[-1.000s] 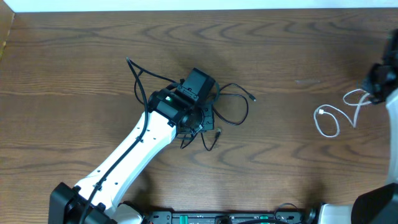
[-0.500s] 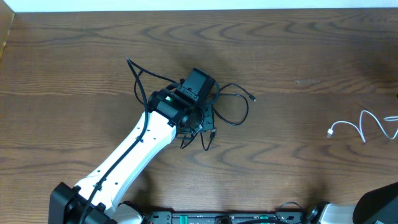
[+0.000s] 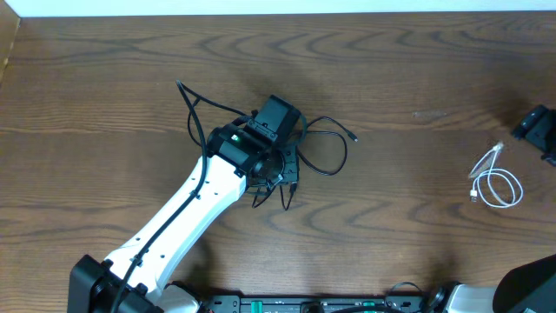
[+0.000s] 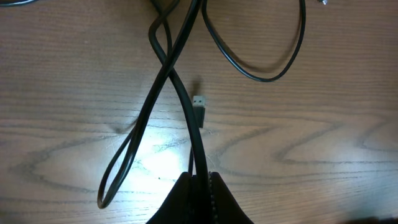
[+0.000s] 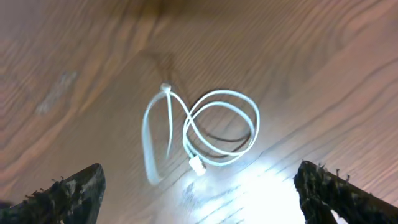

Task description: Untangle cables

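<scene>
Black cables (image 3: 334,152) lie tangled mid-table, with loops and a small plug (image 4: 199,102) showing. My left gripper (image 3: 274,156) sits over the tangle, and in its wrist view the gripper (image 4: 200,182) is shut on one black cable (image 4: 186,106). A white cable (image 3: 495,181) lies by itself in a loose coil at the right of the table. My right gripper (image 3: 540,130) hangs at the right edge above it. In the right wrist view that gripper (image 5: 205,199) is open, its fingertips (image 5: 68,193) wide apart, and the white cable (image 5: 208,134) lies free on the wood between and beyond them.
The brown wooden table (image 3: 113,78) has a pale strip along its far edge. The white left arm (image 3: 187,213) runs in from the bottom left. A black rail (image 3: 313,304) runs along the near edge.
The right gripper has opened and let go of the white cable. The cable, which was dragged to the right, now lies coiled on the table. The left arm has not moved.
</scene>
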Controlling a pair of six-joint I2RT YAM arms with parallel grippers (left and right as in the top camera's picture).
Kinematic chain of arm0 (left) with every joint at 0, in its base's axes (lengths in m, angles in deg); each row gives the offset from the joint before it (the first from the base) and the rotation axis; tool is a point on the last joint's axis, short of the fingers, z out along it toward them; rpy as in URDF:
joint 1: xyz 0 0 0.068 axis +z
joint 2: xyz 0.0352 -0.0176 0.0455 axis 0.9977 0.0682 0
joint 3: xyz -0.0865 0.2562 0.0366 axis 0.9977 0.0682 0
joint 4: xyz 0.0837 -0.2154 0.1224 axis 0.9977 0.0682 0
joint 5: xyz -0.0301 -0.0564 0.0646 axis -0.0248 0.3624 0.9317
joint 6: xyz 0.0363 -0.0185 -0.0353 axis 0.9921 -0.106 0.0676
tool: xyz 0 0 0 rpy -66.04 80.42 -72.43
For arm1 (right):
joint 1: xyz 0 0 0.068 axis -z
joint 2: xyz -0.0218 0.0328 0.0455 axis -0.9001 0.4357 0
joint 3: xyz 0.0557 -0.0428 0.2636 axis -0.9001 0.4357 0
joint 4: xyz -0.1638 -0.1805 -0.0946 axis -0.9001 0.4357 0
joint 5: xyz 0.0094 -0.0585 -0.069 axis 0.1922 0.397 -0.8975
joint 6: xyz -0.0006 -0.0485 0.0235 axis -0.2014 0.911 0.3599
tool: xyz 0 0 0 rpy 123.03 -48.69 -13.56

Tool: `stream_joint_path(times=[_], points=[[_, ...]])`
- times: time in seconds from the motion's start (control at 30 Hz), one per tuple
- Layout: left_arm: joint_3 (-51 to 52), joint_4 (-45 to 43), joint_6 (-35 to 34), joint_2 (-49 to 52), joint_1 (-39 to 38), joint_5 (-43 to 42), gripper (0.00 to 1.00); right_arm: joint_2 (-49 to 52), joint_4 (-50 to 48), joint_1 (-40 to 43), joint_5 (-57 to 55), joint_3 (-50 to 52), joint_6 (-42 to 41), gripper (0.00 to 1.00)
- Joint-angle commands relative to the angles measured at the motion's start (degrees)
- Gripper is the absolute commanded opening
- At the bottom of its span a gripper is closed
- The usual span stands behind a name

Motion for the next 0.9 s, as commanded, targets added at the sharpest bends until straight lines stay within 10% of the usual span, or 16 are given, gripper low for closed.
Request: stream_joint_path(times=[0.0, 0.87], points=[[-0.3, 0.2, 0.4, 0.2, 0.0, 0.7, 0.08, -0.2, 0.1, 0.0, 3.5, 3.5, 1.4, 0.94], [-0.3, 0.4, 0.4, 0.2, 0.0, 0.7, 0.08, -0.2, -26.4, -0.2, 8.9, 35.7, -4.3, 0.53]])
